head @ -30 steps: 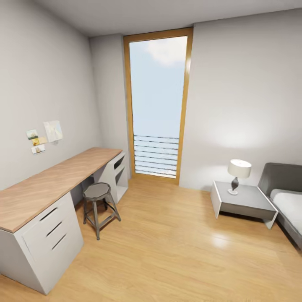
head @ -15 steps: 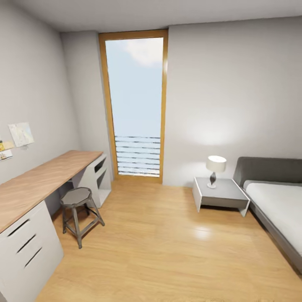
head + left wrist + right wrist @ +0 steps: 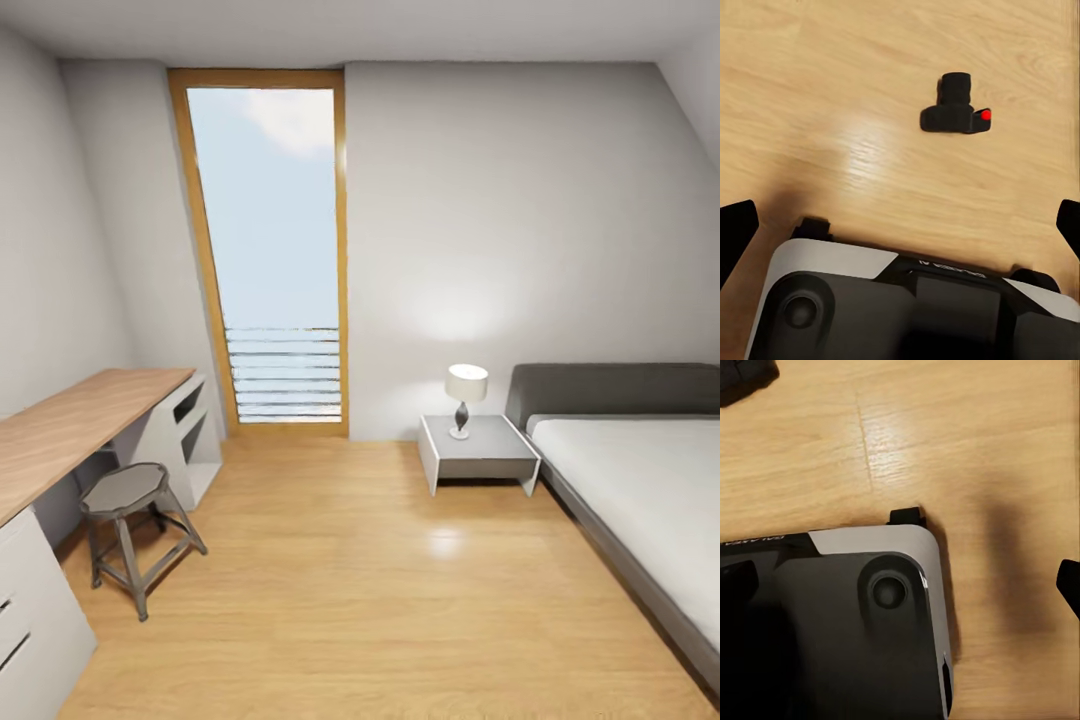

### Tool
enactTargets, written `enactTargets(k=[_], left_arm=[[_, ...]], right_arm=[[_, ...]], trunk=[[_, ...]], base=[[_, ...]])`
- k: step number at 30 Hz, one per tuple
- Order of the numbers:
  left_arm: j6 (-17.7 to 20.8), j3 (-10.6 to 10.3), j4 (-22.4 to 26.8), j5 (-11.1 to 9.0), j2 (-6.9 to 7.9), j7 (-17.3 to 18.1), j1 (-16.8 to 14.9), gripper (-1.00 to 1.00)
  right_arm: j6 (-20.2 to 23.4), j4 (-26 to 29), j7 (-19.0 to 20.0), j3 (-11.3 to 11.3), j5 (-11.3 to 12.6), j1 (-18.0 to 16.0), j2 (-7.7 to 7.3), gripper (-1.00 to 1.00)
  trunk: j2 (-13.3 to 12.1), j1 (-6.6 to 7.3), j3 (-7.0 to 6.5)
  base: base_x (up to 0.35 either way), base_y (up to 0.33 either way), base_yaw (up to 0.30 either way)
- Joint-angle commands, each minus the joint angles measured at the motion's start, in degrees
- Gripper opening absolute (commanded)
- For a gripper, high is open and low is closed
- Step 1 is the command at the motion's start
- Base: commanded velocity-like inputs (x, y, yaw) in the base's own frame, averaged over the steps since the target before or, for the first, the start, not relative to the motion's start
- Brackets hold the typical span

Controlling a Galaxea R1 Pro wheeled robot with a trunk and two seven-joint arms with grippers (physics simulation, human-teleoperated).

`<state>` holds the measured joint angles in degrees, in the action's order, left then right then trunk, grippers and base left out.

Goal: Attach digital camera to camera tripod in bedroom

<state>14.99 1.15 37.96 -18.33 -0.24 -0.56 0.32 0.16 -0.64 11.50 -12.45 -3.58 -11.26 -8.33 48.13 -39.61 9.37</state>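
The digital camera point(image 3: 955, 109) lies on the floor point(image 3: 832, 90) near the robot base point(image 3: 907, 307); it could be overrun. Left fingers point(image 3: 736, 232) seem spread wide; the right fingers' state cannot be told.

- Head view swung rightward: window point(image 3: 268, 250), desk point(image 3: 70, 425) and stool point(image 3: 128, 520) slid left in the picture.
- Bed point(image 3: 640, 490) came far more fully into view at right.
- Wall notes passed out of view.

Markings: none legible.
Faint pale lettering on robot base point(image 3: 945, 264) and again point(image 3: 754, 541); too blurred to read.
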Motion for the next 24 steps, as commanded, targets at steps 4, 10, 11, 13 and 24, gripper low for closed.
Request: enactTargets(k=[4, 10, 11, 13, 24], left_arm=[[0.39, 0.12, 0.18, -0.48, 0.01, -0.06, 0.03, 1.00], [0.39, 0.12, 0.19, -0.48, 0.05, -0.06, 0.03, 1.00], [0.39, 0.12, 0.19, -0.48, 0.05, -0.06, 0.03, 1.00], [0.39, 0.12, 0.19, -0.48, 0.06, -0.06, 0.03, 1.00], [0.47, 0.17, 0.13, -0.60, 0.13, -0.14, 0.03, 1.00]], right_arm=[[0.02, -0.07, 0.19, -0.47, -0.37, -0.04, -0.02, 1.00], [0.02, -0.07, 0.19, -0.47, -0.37, -0.05, -0.02, 1.00], [0.02, -0.07, 0.19, -0.47, -0.37, -0.06, -0.02, 1.00], [0.02, -0.07, 0.19, -0.47, -0.41, -0.04, -0.02, 1.00], [-0.01, -0.07, 0.19, -0.33, -0.70, -0.02, -0.02, 1.00]], trunk=[[0.06, -0.01, 0.07], [0.06, -0.01, 0.07], [0.06, -0.01, 0.07], [0.06, -0.01, 0.07], [0.06, -0.01, 0.07]], base=[[0.000, 0.000, -0.296], [0.000, 0.000, -0.296], [0.000, 0.000, -0.296], [0.000, 0.000, -0.296], [0.000, 0.000, -0.296]])
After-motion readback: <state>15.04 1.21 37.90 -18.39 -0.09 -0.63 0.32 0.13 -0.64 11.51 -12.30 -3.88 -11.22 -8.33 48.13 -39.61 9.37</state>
